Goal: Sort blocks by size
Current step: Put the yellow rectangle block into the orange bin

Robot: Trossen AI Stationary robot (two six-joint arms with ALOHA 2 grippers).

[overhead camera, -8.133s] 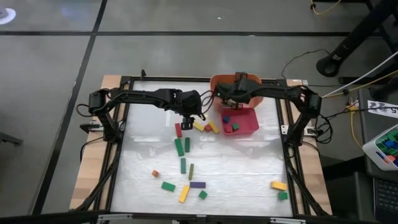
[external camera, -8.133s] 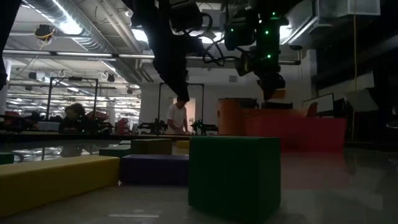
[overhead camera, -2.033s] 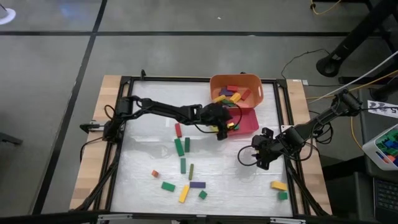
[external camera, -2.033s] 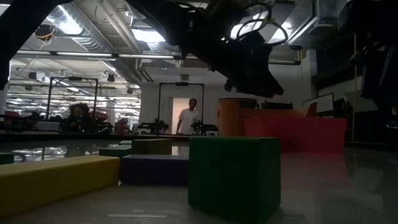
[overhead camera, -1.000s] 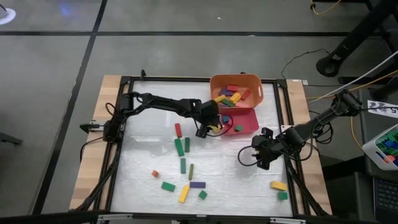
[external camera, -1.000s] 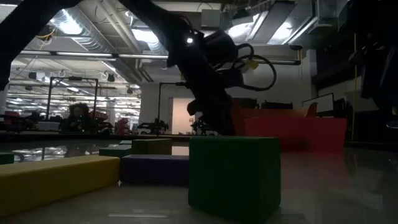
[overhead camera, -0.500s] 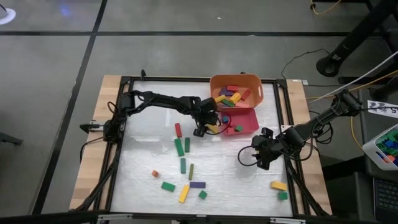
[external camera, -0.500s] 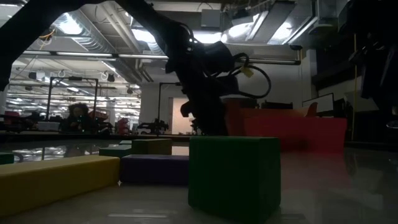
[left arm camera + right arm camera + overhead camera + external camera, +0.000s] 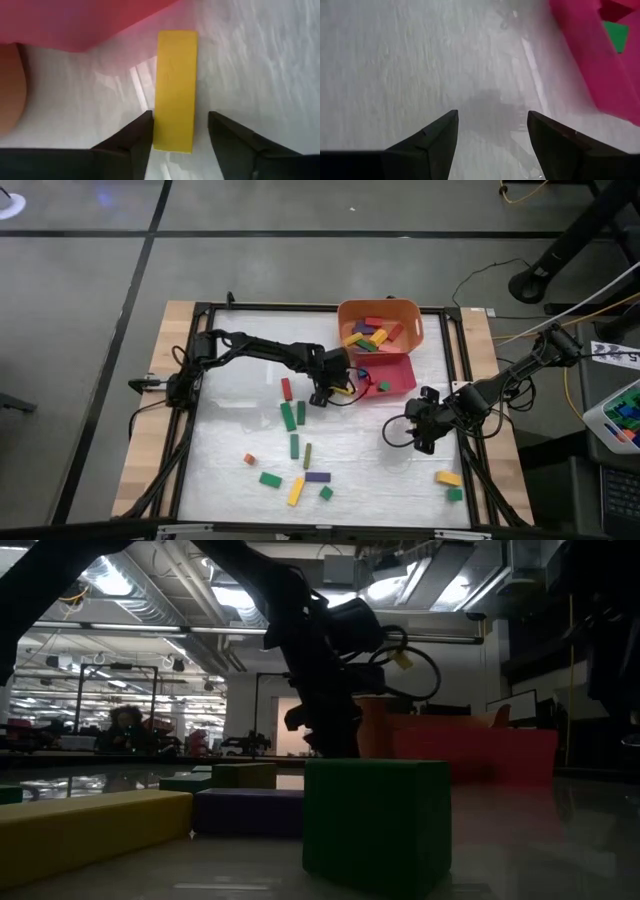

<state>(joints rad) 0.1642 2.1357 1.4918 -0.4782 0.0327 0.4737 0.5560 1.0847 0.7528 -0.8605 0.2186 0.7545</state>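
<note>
**A:** How did the sort stand at that point?

**B:** Partly done, by my read. The orange bin (image 9: 380, 323) held a heap of long bars, and the pink-red tray (image 9: 392, 376), touching the bin on its near side, had a few little cubes in it, a green one (image 9: 616, 36) among them.

**A:** And the left hand (image 9: 322, 393)?

**B:** It was low over the desk (image 9: 370, 465), just off the tray's left edge, fingers (image 9: 131, 141) apart on either side of a yellow bar (image 9: 175, 90). The bar lay flat beside the tray's wall; the fingers straddled its near end but were not closed on it.

**A:** The right hand (image 9: 418, 432)?

**B:** It waited on the near side of the tray, off its right corner, fingers (image 9: 434, 137) spread, nothing between them.

**A:** What was left?

**B:** Plenty. Left of the tray there was a red bar (image 9: 286, 388), with two green bars (image 9: 288, 416) next to it. Farther from the tray lay an orange cube (image 9: 249, 459), a purple bar (image 9: 318, 477), a long yellow bar (image 9: 296, 491) and a green cube (image 9: 326, 493). Another yellow block (image 9: 448, 478) and green cube (image 9: 455, 494) sat well off, toward the desk's near right corner. I'd judge it roughly half sorted
</note>
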